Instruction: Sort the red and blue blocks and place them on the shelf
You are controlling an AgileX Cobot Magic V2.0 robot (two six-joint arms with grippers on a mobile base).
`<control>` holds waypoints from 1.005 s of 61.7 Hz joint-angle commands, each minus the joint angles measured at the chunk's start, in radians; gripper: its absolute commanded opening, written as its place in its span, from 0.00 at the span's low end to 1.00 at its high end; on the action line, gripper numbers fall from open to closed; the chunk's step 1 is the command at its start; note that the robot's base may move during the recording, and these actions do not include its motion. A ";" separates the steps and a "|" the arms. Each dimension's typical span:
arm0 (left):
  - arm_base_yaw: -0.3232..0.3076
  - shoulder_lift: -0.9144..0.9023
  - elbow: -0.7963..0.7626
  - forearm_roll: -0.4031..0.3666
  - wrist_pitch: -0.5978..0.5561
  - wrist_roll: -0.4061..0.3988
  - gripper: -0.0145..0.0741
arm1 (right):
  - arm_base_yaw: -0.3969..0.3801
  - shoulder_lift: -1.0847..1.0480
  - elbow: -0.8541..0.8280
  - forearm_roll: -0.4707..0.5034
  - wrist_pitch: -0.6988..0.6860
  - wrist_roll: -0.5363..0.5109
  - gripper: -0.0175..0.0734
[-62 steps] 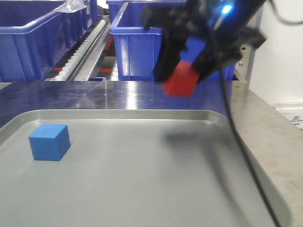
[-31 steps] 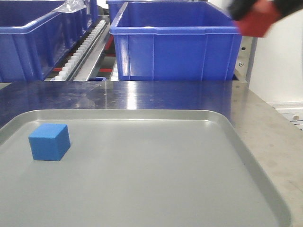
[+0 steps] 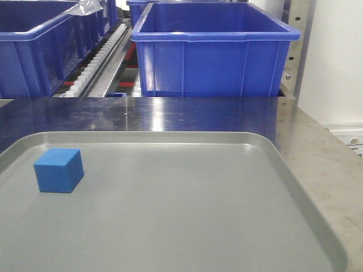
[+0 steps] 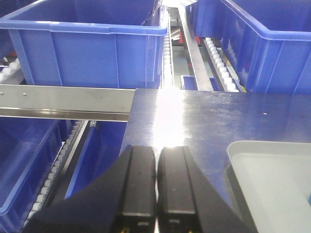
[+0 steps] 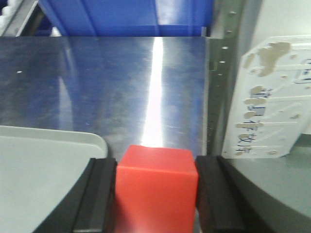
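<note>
The right claw [image 5: 156,204], clenching the small matte red cube [image 5: 156,184], is no longer showing in the front view, so the carry toward the shelf is likely under way. The sharp-edged cube is hanging over the shiny steel table [image 5: 97,82] just beside the flat grey tray [image 3: 181,226], where the small blue cube [image 3: 58,170] is waiting; the left claw [image 4: 156,189] is resting clenched on nothing.

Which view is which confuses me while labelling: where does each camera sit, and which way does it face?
Front view: low before the grey tray, facing the blue bins; blue block on the tray; no robot part shows.
Left wrist: behind the shut left gripper, facing the shelf rail and bins.
Right wrist: behind the right gripper holding the red block, facing the steel tabletop.
Shared: all three show the tray.
</note>
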 commanded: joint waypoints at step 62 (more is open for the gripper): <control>-0.008 -0.019 0.042 0.001 -0.086 -0.005 0.30 | -0.048 -0.213 0.213 -0.012 -0.165 -0.007 0.25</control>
